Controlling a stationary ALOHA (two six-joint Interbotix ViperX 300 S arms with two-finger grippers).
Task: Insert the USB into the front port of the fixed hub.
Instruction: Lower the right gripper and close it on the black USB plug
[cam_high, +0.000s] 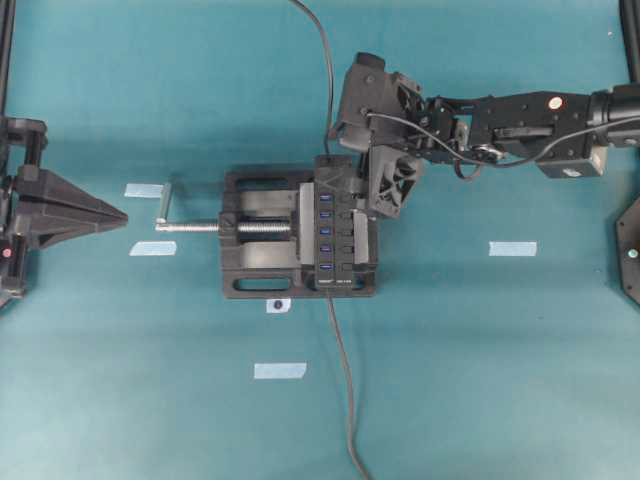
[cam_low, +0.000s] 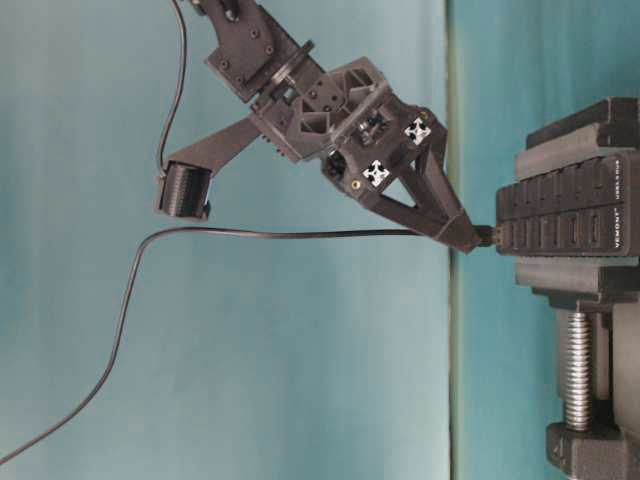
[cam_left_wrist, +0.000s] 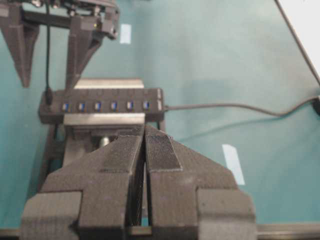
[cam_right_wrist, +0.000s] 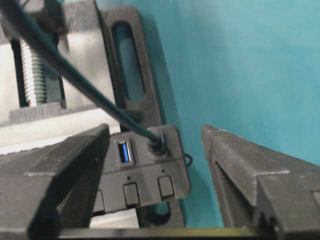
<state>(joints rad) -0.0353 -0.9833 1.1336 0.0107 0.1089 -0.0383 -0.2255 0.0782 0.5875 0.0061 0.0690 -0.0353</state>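
Observation:
The black fixed hub (cam_high: 328, 225) with its row of blue ports is clamped in the vise. The USB plug (cam_right_wrist: 156, 140) sits in the hub's end port, next to an empty blue port, and its thin dark cable (cam_high: 322, 60) runs off the far edge. My right gripper (cam_high: 358, 180) is open, its fingers standing on either side of the hub's end and the plug, not touching the plug (cam_low: 485, 236). My left gripper (cam_high: 120, 213) is shut and empty, left of the vise handle. The left wrist view shows the hub (cam_left_wrist: 105, 106) beyond its closed fingers (cam_left_wrist: 120, 155).
A black vise (cam_high: 255, 250) with a silver screw (cam_high: 190, 227) holds the hub. A thicker grey cable (cam_high: 345, 380) leaves the hub's labelled end toward the near edge. Several pale tape marks (cam_high: 512, 248) lie on the teal table.

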